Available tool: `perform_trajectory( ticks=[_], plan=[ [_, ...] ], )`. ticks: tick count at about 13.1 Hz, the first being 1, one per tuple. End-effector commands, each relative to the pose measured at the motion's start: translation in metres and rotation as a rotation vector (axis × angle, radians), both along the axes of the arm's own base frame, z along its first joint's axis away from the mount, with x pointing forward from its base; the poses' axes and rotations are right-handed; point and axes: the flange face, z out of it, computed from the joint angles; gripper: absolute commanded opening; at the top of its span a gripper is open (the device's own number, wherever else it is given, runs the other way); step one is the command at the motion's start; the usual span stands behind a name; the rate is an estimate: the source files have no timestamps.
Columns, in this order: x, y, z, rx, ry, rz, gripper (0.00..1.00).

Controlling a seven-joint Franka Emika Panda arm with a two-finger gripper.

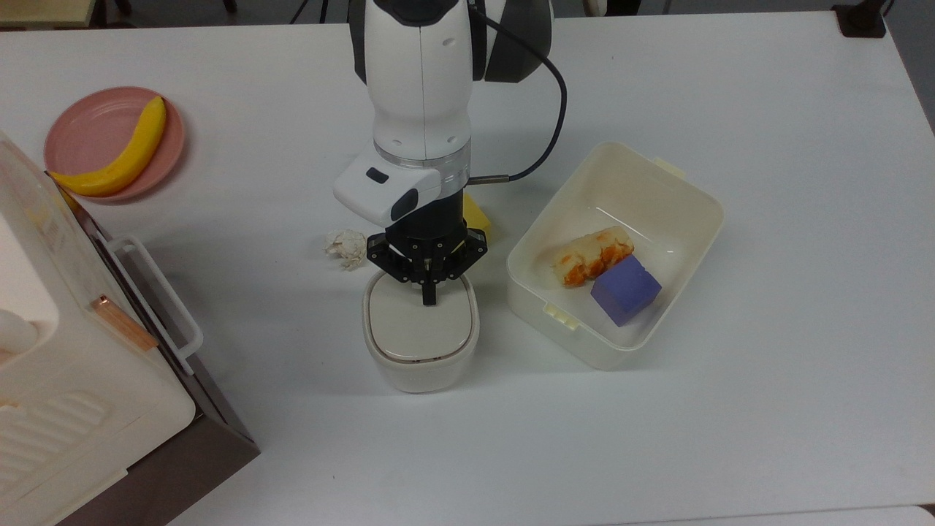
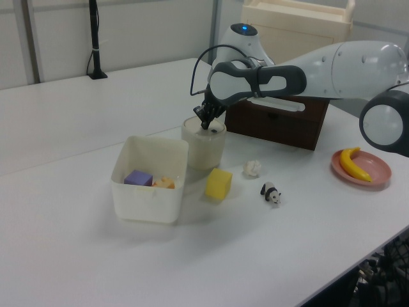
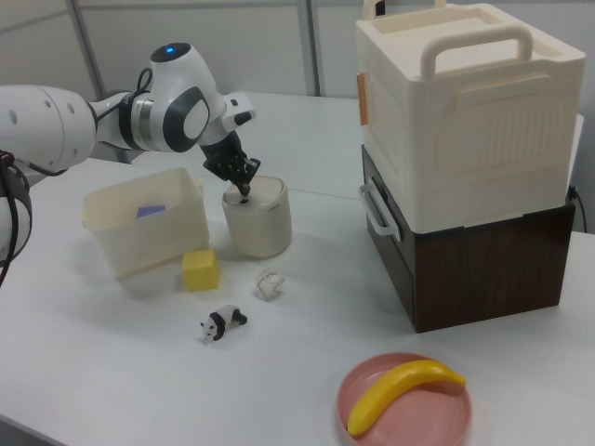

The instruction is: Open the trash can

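Fingers: pressed together into one thin black tip, with nothing between them, pointing down at the lid.
Gripper (image 1: 429,298): sits over the back edge of the trash can's lid, its tip at or touching the lid surface; in the right view (image 3: 244,190) it meets the lid's top.
Trash can (image 1: 420,358): small cream-white rounded-square bin on the white table (image 1: 730,409), lid shut and flat. It stands between the big white boxy appliance (image 1: 66,380) on the top view's left and the open cream tub (image 1: 676,190) on the top view's right.
Tub contents: a purple cube (image 1: 625,289) touching an orange-and-cream food piece (image 1: 592,255).
Yellow cube (image 2: 218,183): just beside the trash can.
Crumpled paper (image 1: 347,248): near the bin, on the top view's left of the gripper.
Toy panda (image 2: 271,193): lying on the table past the paper.
Pink plate (image 1: 88,131): holds a banana (image 1: 120,153), well apart from the bin.
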Motion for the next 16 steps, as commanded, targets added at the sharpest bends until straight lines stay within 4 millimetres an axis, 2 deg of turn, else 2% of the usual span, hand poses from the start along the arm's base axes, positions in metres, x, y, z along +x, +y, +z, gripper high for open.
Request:
perform_trajectory(
  ticks=[1,4,5,6,7,8,9,10,12,16],
  plan=[
    [-0.015,-0.01,0.043,-0.008,0.004,-0.038,0.0],
    [-0.048,-0.031,0.093,0.021,0.098,0.013,0.0],
    [-0.065,-0.041,0.107,0.026,0.159,0.031,0.0],
    [-0.078,-0.048,0.12,0.025,0.192,0.034,0.04],
    [-0.098,-0.058,0.13,0.027,0.256,0.032,0.16],
    [-0.115,-0.06,0.132,0.031,0.313,0.028,0.4],
    [-0.122,-0.061,0.134,0.034,0.329,0.016,0.74],
    [-0.133,-0.064,0.141,0.034,0.346,0.012,1.0],
    [-0.137,-0.071,0.149,0.031,0.351,-0.035,1.0],
    [-0.136,-0.073,0.147,0.032,0.352,-0.112,1.0]
  ],
)
